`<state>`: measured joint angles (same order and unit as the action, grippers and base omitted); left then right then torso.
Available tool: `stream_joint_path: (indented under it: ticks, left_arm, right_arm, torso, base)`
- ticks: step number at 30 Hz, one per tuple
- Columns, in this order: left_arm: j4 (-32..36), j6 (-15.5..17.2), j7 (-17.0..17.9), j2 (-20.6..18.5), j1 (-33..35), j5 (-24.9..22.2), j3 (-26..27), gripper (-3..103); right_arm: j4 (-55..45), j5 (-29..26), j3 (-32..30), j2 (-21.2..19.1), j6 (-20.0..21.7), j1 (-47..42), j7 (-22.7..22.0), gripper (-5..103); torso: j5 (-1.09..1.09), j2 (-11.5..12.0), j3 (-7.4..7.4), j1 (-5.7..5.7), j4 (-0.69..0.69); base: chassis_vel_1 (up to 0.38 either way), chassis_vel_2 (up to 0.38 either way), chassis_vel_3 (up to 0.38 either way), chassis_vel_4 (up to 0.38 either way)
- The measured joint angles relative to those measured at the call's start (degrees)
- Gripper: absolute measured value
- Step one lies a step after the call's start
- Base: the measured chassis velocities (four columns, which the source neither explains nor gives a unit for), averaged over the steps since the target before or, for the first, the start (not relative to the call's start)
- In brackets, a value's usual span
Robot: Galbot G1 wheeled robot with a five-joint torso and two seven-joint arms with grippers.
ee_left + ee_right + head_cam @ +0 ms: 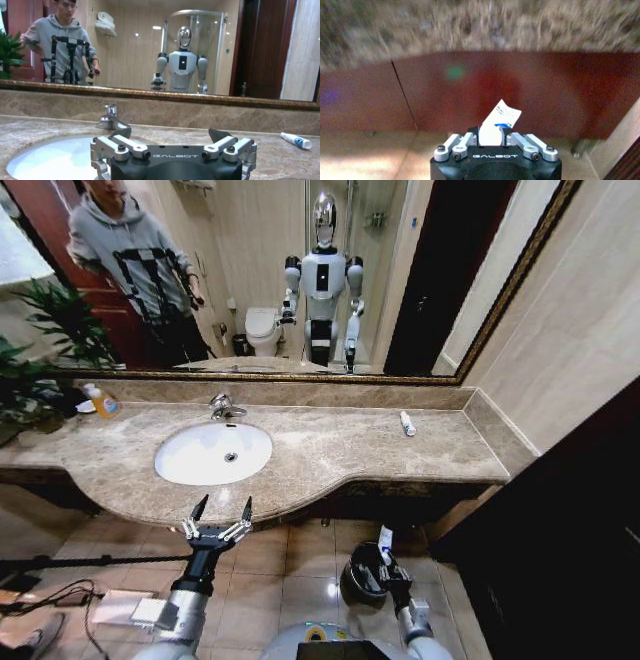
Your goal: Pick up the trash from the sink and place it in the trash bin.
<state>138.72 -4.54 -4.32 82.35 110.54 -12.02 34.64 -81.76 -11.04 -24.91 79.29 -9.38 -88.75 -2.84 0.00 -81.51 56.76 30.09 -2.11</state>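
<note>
Right fingers (505, 132): pinching a white sachet (500, 123), above the bin (362, 577).
Left fingers (243, 511): spread wide, at the desk's (330, 450) front edge by the sink (213, 453).
Tube (407, 423): desk's back right.

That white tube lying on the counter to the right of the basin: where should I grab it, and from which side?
Take the white tube across its middle, coming straight down from above. It lies flat and alone on the marble countertop, its long axis pointing roughly toward the mirror, so fingers closing across its narrow width should fit. The left gripper is open and free; the right gripper holds a sachet over the trash bin.
</note>
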Motion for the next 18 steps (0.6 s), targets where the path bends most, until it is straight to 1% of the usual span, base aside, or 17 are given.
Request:
stream_joint_path:
  ticks: [3,5,6,10,11,14,15,17,18]
  left_arm:
    - [0.00,0.00,0.00,0.00,0.00,0.00,0.00,100]
    - [0.00,0.00,0.00,0.00,0.00,0.00,0.00,100]
    - [0.00,0.00,0.00,0.00,0.00,0.00,0.00,100]
    - [0.00,0.00,0.00,0.00,0.00,0.00,0.00,100]
    - [0.00,0.00,0.00,0.00,0.00,0.00,0.00,100]
    - [0.00,0.00,0.00,0.00,0.00,0.00,0.00,100]
    - [0.00,0.00,0.00,0.00,0.00,0.00,0.00,100]
    - [0.00,0.00,0.00,0.00,0.00,0.00,0.00,100]
    - [0.00,0.00,0.00,0.00,0.00,0.00,0.00,100]
  right_arm:
    - [3.70,-0.01,0.17,0.07,0.06,1.79,0.81,25]
    - [7.90,0.16,0.31,0.37,0.55,3.58,2.12,25]
    - [7.90,0.16,0.31,0.37,0.55,3.58,2.12,25]
    - [16.98,0.65,0.49,0.78,0.24,7.61,2.89,25]
    - [16.98,0.65,0.49,0.78,0.24,7.61,2.89,25]
    - [23.24,0.46,0.48,1.19,-0.42,10.49,3.24,25]
    - [23.24,0.46,0.48,1.19,-0.42,10.49,3.24,25]
    - [26.98,0.61,0.54,1.37,-0.85,12.43,3.82,25]
    - [31.15,0.89,0.64,1.77,-1.35,15.09,4.26,25]
  torso:
    - [0.00,0.00,0.00,0.00,0.00]
    - [0.00,0.00,0.00,0.00,0.00]
    - [0.00,0.00,0.00,0.00,0.00]
    - [0.00,0.00,0.00,0.00,0.00]
    - [0.00,0.00,0.00,0.00,0.00]
    - [0.00,0.00,0.00,0.00,0.00]
    - [0.00,0.00,0.00,0.00,0.00]
    - [-0.01,0.00,0.00,0.00,0.01]
    - [-0.02,0.00,0.00,0.00,0.02]
  base:
    - [0.000,0.000,0.000,0.000]
    - [0.000,0.000,0.000,0.000]
    - [0.000,0.000,0.000,0.000]
    - [0.000,0.000,0.000,0.000]
    - [0.000,0.000,0.000,0.000]
    - [0.000,0.000,0.000,0.000]
    - [0.000,0.000,0.000,0.000]
    - [0.000,0.000,0.000,0.000]
    - [0.000,0.000,0.000,0.000]
